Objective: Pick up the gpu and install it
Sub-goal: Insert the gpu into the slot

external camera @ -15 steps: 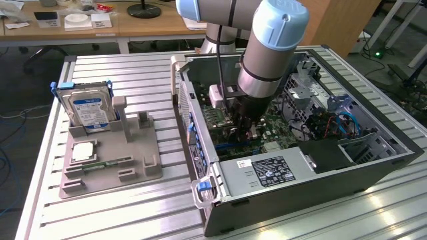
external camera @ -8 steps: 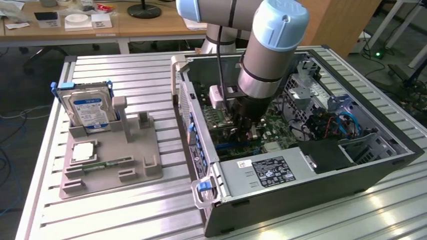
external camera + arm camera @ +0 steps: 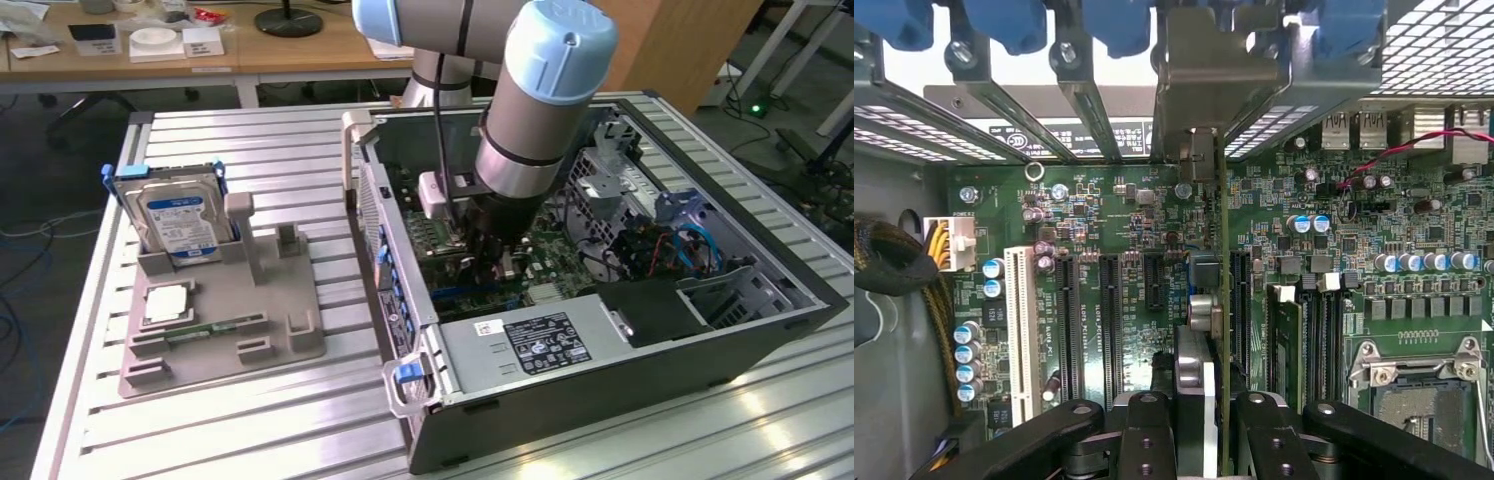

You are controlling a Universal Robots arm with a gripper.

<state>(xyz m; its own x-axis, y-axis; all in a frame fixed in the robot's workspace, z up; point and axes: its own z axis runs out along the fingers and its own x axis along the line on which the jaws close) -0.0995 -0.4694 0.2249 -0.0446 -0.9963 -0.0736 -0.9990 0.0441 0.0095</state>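
Inside the open computer case [image 3: 747, 330], my gripper [image 3: 487, 258] reaches down over the green motherboard [image 3: 554, 265]. In the wrist view the gpu [image 3: 1224, 290] appears edge-on as a thin line running away from the gripper [image 3: 1209, 445], and the fingers [image 3: 1146, 435] are shut on it. Its pale metal bracket [image 3: 1199, 70] stands at the case's rear slot openings. The card's lower edge lies along a blue expansion slot [image 3: 1240, 300]; I cannot tell whether it is seated.
A blue-labelled hard drive [image 3: 176, 215] and a small green memory stick [image 3: 203, 330] rest on the grey holder [image 3: 227, 300] outside the case. The power supply [image 3: 534, 345], the CPU socket [image 3: 1419, 385], an upright memory module [image 3: 1286, 340] and a black cable bundle [image 3: 894, 260] crowd the board.
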